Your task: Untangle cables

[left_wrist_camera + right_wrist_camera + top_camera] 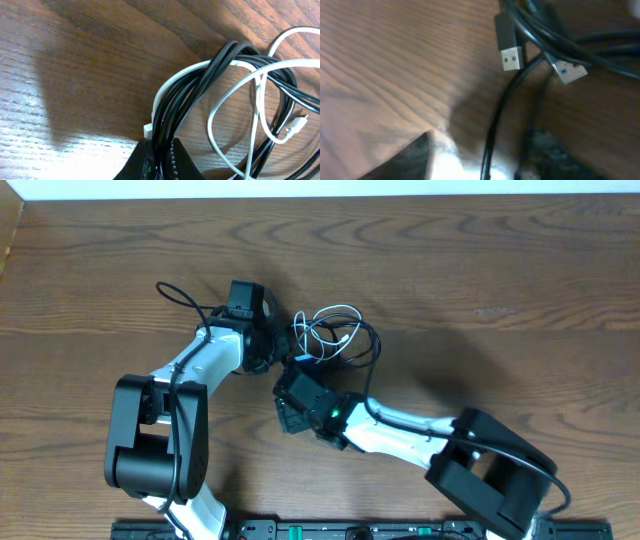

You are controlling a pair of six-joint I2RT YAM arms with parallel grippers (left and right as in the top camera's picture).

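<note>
Wood-grain brown worktop fills all three views; its far edge meets a pale strip at the top of the overhead view.

Left arm and right arm: both white-and-black, both bent in toward mid-worktop. Bases cut off at the bottom edge of the frame.

Cables: one tangled clump just left of the worktop's middle, lying between the two wrists. From overhead the arm heads cover its near-left part, so the strands there cannot be traced.

Black cables: several strands run bundled in a loop. White cable threads over and under them in loose loops, running out of frame at right.

Left gripper: clenched on the black cables, the bundle passing straight between its dark fingers. Only the fingertips show at the bottom edge.

Right gripper: view badly blurred. Two dark finger shapes stand apart at the bottom, one black strand running down between them. Cannot tell whether it is grasped or merely passing through.

Black-housed USB plug and a second plug with a blue insert lie just ahead of the right gripper, metal ends toward it. Any markings too blurred to read.

White plug end: pressed against the bundle, just above the left fingertip. Small white connector lies apart at right.
</note>
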